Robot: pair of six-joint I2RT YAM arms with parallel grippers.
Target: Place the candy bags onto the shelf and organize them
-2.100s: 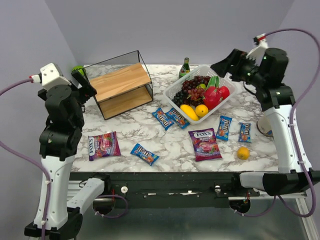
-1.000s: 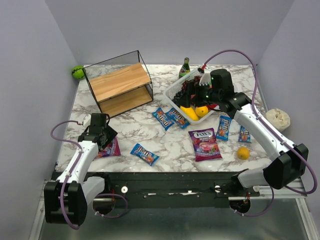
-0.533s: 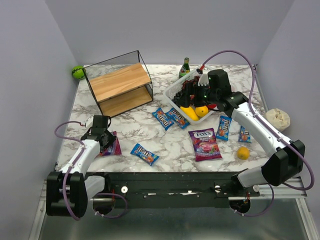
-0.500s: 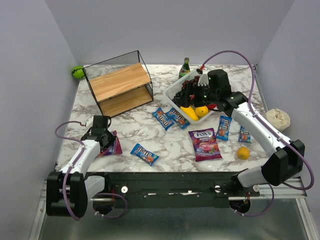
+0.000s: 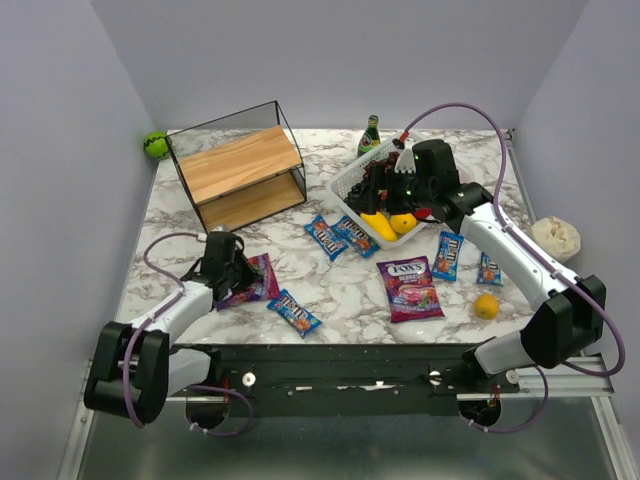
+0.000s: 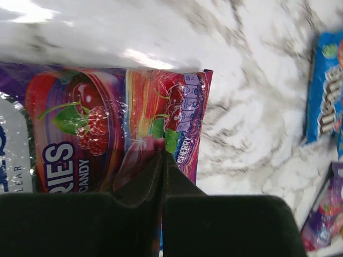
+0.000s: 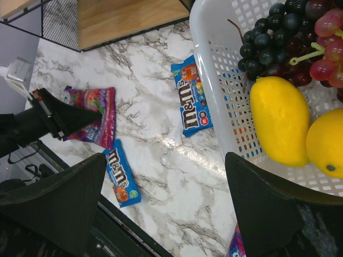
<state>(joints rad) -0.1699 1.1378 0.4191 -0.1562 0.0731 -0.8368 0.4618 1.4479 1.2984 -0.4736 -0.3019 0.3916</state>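
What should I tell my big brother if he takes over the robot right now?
The left pincer is shut on the edge of one purple bag, near the front left of the table.
The right pincer is open and empty, over the edge of the white basket of fruit.
The other purple bag and five blue packets lie flat on the table. The shelf stands at the back left, with both boards bare.
Done: nothing is on the shelf yet.
Left: carry the held bag to the shelf, then the other six, and line them up.
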